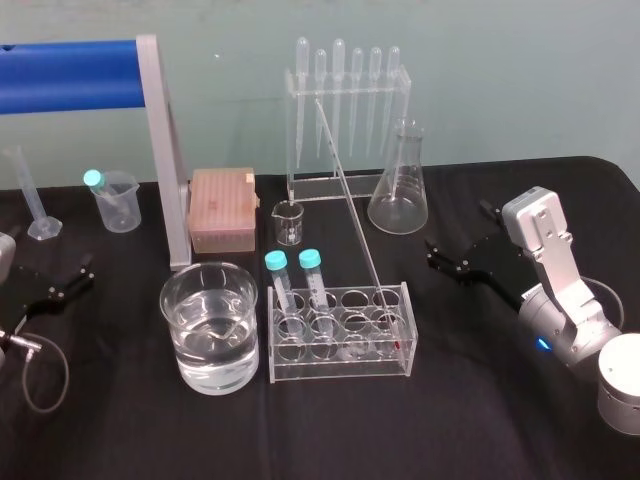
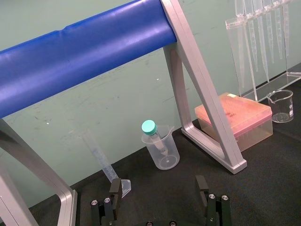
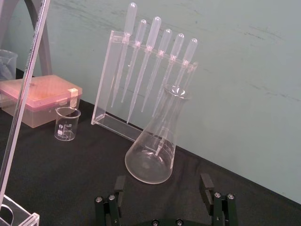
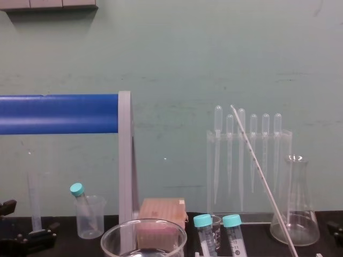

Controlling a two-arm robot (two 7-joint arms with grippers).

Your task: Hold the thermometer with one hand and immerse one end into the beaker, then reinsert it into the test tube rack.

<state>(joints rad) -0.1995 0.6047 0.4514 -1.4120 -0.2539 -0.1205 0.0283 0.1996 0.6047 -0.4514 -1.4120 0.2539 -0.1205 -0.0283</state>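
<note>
In the head view, the long, thin, whitish glass thermometer point(image 1: 352, 205) is leaning in a cell at the right end of the clear acrylic test tube rack point(image 1: 340, 372), with its top tilting back and to the left. The large round clear glass beaker point(image 1: 208, 372) (water inside) is standing just beside the rack's left end. The black left gripper point(image 1: 68, 278) is sitting well left of the beaker. The black right gripper point(image 1: 436, 254), on its silver wrist, is sitting well right of the rack. In the left wrist view, the left gripper point(image 2: 158, 188) is holding its fingers wide apart and empty, facing a small cloudy plastic beaker point(image 2: 162, 153). In the right wrist view, the right gripper point(image 3: 162, 184) is likewise gaping wide with nothing between its fingers. It is facing a clear glass conical flask point(image 3: 153, 155), and the thermometer point(image 3: 23, 94) is slanting past close by on the left. In the chest view, the thermometer point(image 4: 262, 176) is slanting across the clear pipette stand point(image 4: 249, 160), and the beaker's rim point(image 4: 115, 229) is showing low in front.
</note>
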